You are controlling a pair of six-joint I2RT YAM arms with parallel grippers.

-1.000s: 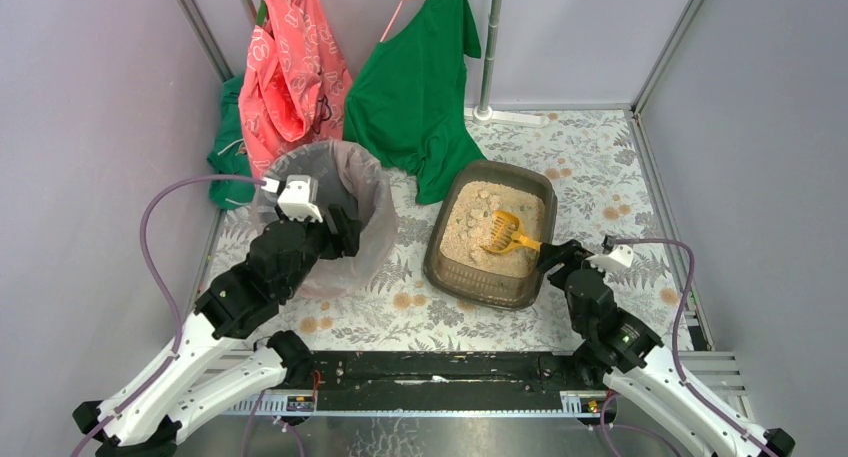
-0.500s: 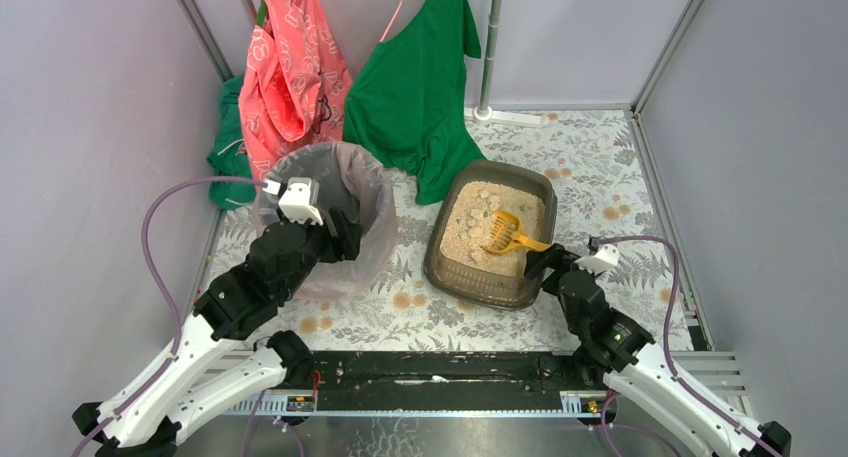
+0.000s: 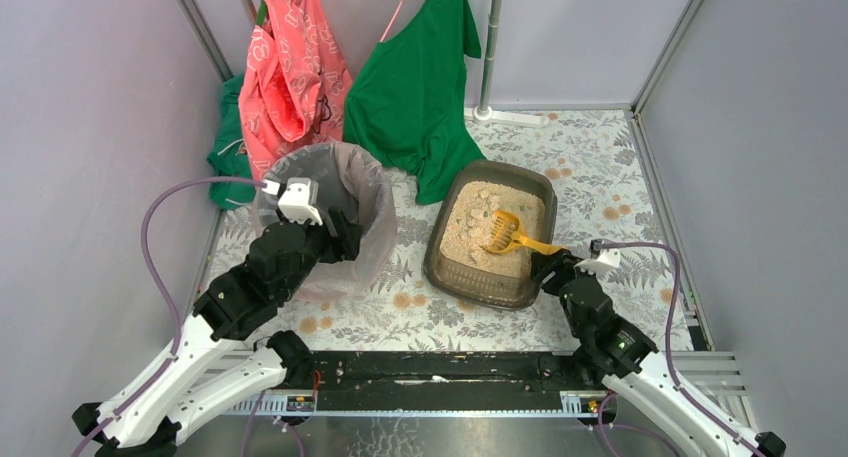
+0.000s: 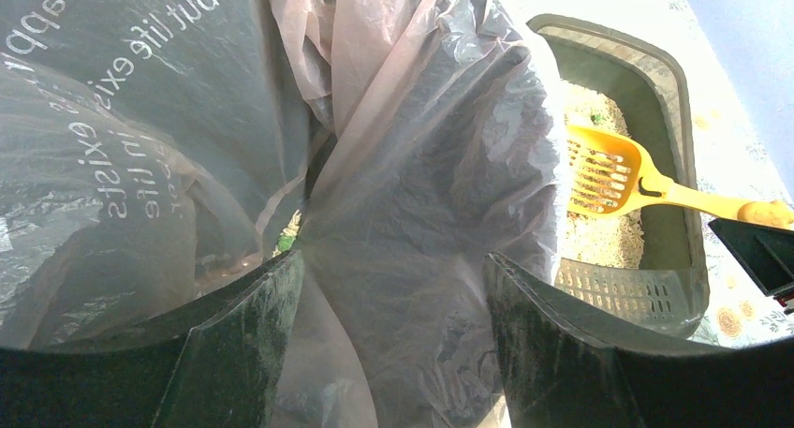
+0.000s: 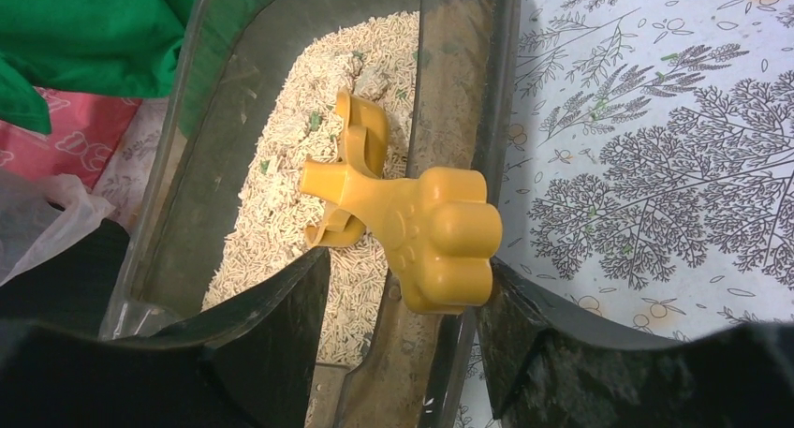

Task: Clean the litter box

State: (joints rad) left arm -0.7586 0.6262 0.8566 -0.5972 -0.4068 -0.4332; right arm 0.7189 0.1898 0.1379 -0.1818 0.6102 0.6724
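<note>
Your right gripper (image 5: 404,269) has its jaws partway apart around the paw-shaped knob at the end of the yellow slotted scoop (image 5: 426,222). The right wrist view shows a gap between the knob and the jaw on the box side, so judge it as not yet clamped. The scoop's head lies on the beige litter (image 5: 281,203), and its handle runs out over the right wall of the litter box (image 3: 478,289). The box sits on the floral tabletop (image 3: 600,177) right of centre, just beside the round bin (image 3: 380,207). Your left gripper (image 4: 393,264) stands wide over that bin's near rim, with the clear bag liner (image 4: 421,147) bulging between its jaws. You cannot tell from the views whether it presses on anything. The main risk is the grasp. The knob is rounded and lumpy, so an off-centre close could squeeze it out sideways, flick the scoop head and scatter litter onto the tabletop. The box wall also passes under the knob between the jaws. Go in too low and you may catch the rim and drag or tip the box. Holding the scoop at its very end gives it a long lever, so a weak grip could let the head droop and spill on the way to the bin. If the left gripper disturbs the liner, the loose plastic could fold over the bin's mouth.
</note>
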